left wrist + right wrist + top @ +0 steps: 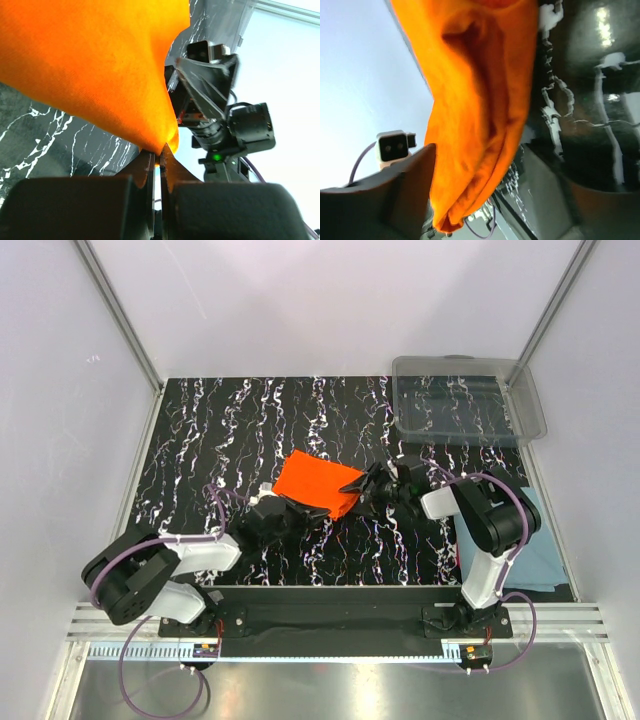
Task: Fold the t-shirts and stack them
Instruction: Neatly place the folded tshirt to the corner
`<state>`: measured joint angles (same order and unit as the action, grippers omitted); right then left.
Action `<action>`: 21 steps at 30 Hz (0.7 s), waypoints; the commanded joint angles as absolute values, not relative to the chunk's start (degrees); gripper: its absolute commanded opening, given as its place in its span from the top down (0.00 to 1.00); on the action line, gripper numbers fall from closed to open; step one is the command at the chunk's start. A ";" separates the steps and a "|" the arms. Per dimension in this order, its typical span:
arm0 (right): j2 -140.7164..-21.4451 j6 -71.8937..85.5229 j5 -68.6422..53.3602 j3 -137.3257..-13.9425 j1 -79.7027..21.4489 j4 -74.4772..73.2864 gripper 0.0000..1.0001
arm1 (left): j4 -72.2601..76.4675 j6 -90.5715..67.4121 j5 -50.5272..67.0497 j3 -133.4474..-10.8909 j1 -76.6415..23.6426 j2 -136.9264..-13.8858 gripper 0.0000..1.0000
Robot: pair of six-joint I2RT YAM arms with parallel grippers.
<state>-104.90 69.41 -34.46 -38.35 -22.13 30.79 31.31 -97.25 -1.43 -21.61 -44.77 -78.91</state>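
The orange t-shirt [312, 482] lies folded in the middle of the black marbled table [220, 430]. My left gripper [303, 508] is at its near edge, and in the left wrist view it [160, 152] is shut on a corner of the orange cloth [90, 65]. My right gripper [355, 485] is at the shirt's right edge. In the right wrist view it [495, 200] is wide open, with a bunched fold of the orange shirt [480, 110] hanging between the spread fingers [395, 190]. The blue-grey t-shirt [545, 552] lies at the table's right edge, partly behind the right arm.
A clear plastic bin [470, 400] stands at the back right corner. White walls with metal posts close in the table on three sides. The arm bases sit on the black rail [330, 618] at the near edge.
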 commanded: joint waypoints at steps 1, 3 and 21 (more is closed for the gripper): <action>-106.35 72.07 -28.84 -38.15 -23.20 29.97 0.27 | 32.08 -96.42 -0.35 -21.53 -44.56 -76.64 1.00; -105.82 72.16 -27.43 -38.41 -23.29 28.58 0.34 | 31.91 -96.24 1.04 -21.53 -44.47 -76.12 1.00; -107.93 65.66 -20.04 -43.77 -23.20 24.09 0.82 | 32.96 -96.68 2.72 -18.46 -44.38 -73.92 1.00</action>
